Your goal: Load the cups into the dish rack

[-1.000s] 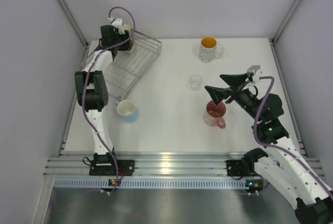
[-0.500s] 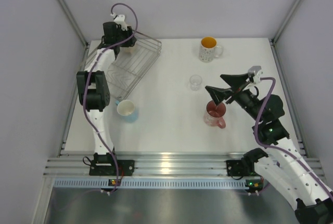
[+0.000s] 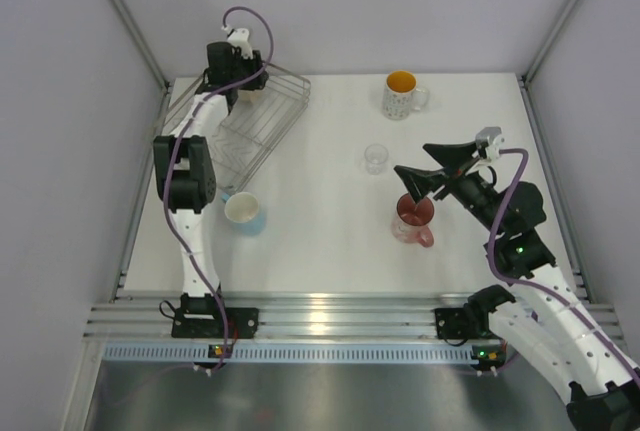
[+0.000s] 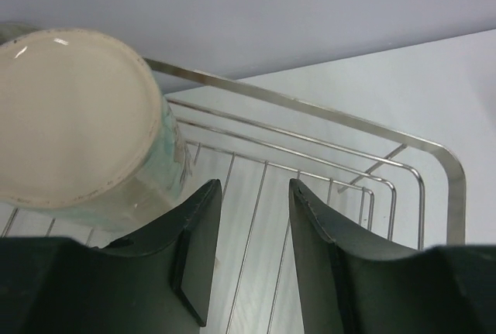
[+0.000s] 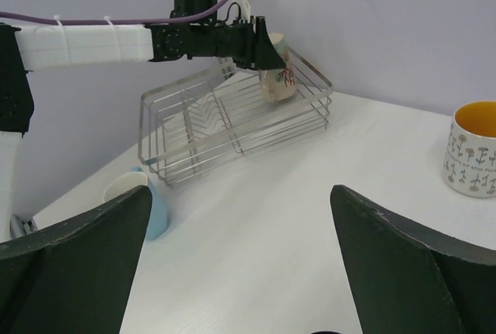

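Near: pink mug (image 3: 412,221) by right gripper (image 3: 411,158), fingers wide apart, empty. Blue cup (image 3: 245,213) left; bare table (image 3: 320,236) between. Farther: glass (image 3: 375,158), dotted mug (image 3: 400,94) near far edge. Far-left corner: rack (image 3: 285,116), cream mug (image 4: 74,117) inside, beside left gripper (image 4: 252,194), fingers partly apart, empty.

Light: bright, even, overhead | Shadows: faint, soft | Glare: streak on ribbed silver metal rail (image 3: 320,303) | Focus: wrist-view foregrounds soft
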`<act>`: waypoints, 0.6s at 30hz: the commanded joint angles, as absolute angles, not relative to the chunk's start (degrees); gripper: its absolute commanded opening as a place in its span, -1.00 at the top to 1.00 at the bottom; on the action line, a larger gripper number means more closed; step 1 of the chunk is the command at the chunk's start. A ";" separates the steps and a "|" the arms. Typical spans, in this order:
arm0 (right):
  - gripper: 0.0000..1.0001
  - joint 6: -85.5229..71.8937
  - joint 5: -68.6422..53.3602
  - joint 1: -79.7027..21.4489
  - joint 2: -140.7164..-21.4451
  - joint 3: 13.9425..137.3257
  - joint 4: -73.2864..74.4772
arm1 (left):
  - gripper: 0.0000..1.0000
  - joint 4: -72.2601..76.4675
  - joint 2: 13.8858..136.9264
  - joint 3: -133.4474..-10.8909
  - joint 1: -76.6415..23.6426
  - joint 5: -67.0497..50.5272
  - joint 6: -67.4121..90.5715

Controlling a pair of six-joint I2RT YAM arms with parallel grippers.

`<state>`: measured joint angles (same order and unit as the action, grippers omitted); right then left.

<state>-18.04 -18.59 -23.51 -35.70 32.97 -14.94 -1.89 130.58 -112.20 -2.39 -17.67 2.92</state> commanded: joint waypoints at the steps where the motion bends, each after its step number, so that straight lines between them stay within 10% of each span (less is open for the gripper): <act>1: -0.99 -17.75 -19.16 -24.26 -35.68 33.57 -17.32 | 0.10 0.88 124.11 -107.60 -3.60 -13.21 0.54; 12: -0.99 -18.37 -19.60 -24.35 -35.68 34.28 -17.32 | 1.00 -3.42 115.66 -97.64 -3.87 -0.63 -0.53; 18: -0.99 -18.37 -19.16 -24.35 -35.51 34.10 -17.31 | 1.00 -9.66 121.81 -105.20 -3.43 4.83 1.65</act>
<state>-18.17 -18.74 -23.51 -35.79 32.97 -14.94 -7.03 119.87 -100.57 -3.77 0.47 0.12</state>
